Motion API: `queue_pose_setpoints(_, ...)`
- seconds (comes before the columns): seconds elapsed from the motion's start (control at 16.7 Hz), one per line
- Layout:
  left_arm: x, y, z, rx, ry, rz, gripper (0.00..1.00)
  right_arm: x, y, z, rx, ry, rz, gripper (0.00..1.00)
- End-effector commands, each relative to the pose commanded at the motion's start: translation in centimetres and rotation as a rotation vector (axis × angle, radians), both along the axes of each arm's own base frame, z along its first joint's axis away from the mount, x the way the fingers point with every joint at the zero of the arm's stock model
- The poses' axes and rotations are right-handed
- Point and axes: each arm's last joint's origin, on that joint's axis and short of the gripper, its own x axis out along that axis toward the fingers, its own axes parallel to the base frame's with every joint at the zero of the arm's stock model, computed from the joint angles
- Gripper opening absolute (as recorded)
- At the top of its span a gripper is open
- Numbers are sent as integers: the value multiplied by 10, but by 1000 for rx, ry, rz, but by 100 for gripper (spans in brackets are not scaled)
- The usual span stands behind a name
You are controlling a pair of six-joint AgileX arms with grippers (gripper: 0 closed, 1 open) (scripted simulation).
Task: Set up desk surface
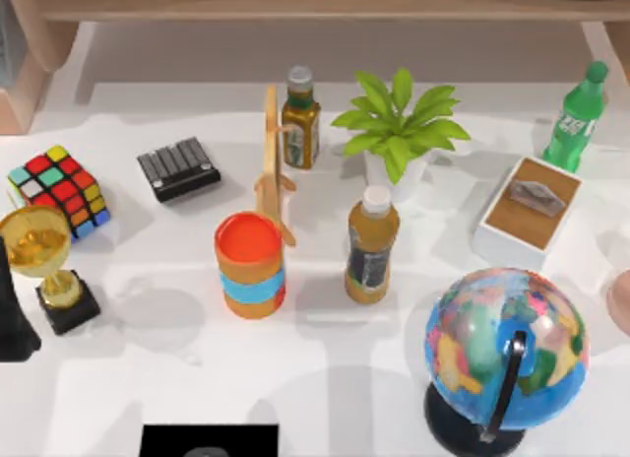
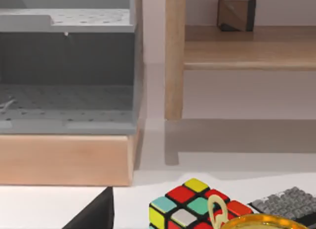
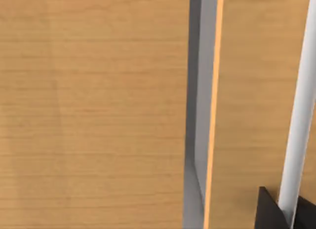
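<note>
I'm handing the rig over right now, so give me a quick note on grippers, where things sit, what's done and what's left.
Left arm is parked at the table's left edge; jaw state can't be read for either gripper.
On the desk surface: Rubik's cube, trophy, calculator, orange cup, two tea bottles, plant, green bottle, tissue box, globe.
The right gripper's fingers are on a grey handle; all arranging appears left.

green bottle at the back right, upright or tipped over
Upright. In the top view the green bottle stands on its base on the desk surface, cap uppermost, behind the white box.
</note>
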Motion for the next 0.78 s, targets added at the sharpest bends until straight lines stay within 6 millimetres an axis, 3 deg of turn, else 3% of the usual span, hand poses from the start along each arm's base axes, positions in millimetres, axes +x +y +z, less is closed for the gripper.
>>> queue_pose_setpoints(0.18,0,0,0,0,0,0,100,8,-2,-2,3,5,-6,0)
queue_pose_setpoints(0.6,0,0,0,0,0,0,100,59,-1,1,0,-5,-1,0)
queue_pose_setpoints(0.78,0,0,0,0,0,0,100,63,-1,0,0,0,0,0)
